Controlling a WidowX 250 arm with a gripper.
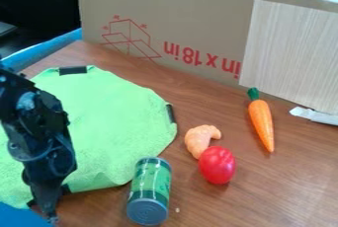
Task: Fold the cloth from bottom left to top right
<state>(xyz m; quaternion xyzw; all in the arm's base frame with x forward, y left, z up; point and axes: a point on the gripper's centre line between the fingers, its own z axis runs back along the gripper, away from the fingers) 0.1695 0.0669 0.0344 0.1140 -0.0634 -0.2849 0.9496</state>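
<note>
Gripper [51,215] at seven o'clock; apart or together, cannot tell.
Green cloth [109,127] lies spread around nine o'clock: pinch its near corner firmly, lift, then lay toward one o'clock, clear of the can [150,189].

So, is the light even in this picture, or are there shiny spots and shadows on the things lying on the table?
In the camera view, mostly soft light; the green cloth looks matte, without glare; the red tomato has a glossy shine and a soft shadow at its base; the black arm is dark enough that its parts partly merge.
</note>
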